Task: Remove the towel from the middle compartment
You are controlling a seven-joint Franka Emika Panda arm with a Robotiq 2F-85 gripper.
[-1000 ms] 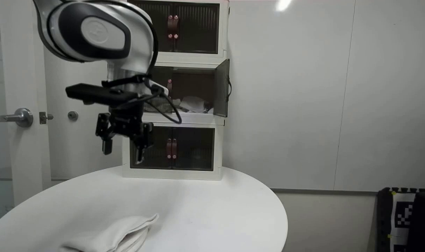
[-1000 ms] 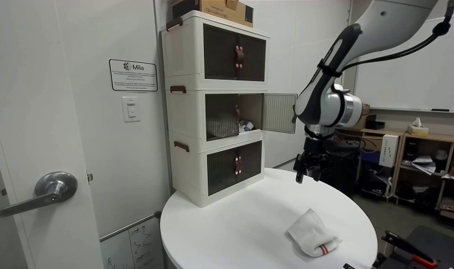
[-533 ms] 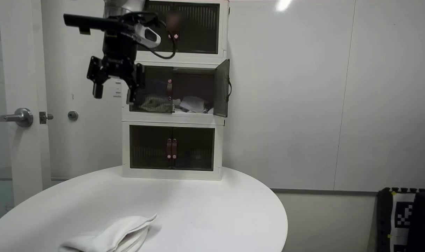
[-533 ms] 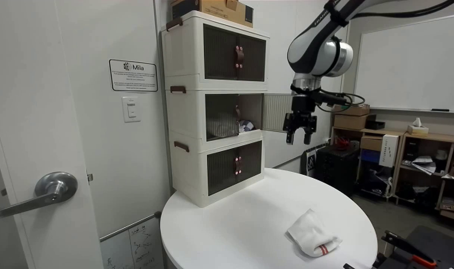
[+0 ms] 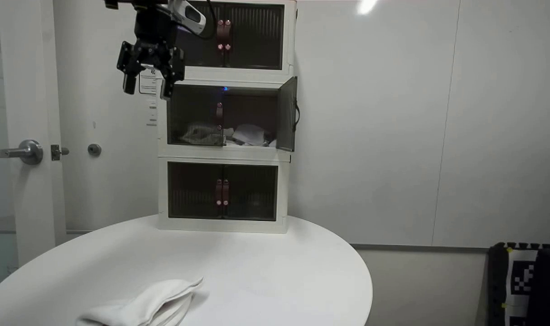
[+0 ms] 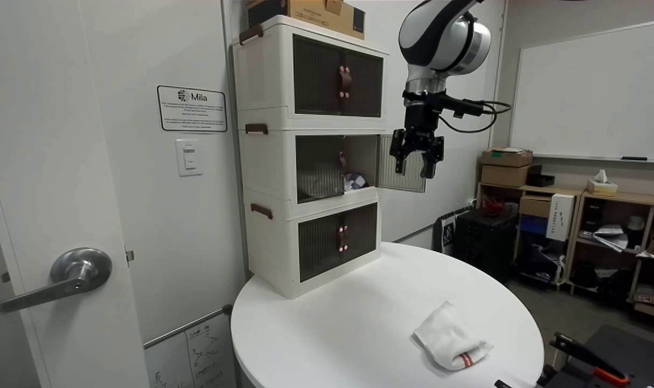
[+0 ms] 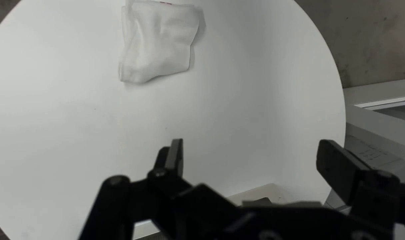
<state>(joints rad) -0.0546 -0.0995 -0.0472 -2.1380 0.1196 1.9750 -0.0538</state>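
In an exterior view I have, at far left, a steel door handle, then a Mila sign on the wall with a light switch under it. Next comes the white cabinet, three tiers stacked on the desk, a cardboard box on top. Its middle compartment has one leaf closed; behind that, a pale bundle shows too dimly for me to name. In the uncovered half I make out a blue and white checked cloth, and beside it the ribbed door stands swung out.

Across that door in my line of sight, my hand hangs high, pointing down. It is wide: the wrist view gives me the fingers well apart, desk surface showing between them.

Further right and well below, the white towel lies folded on the desk, red stripes near one corner; both exterior views show it.

Wooden shelves fill my right side, a tissue box on top.
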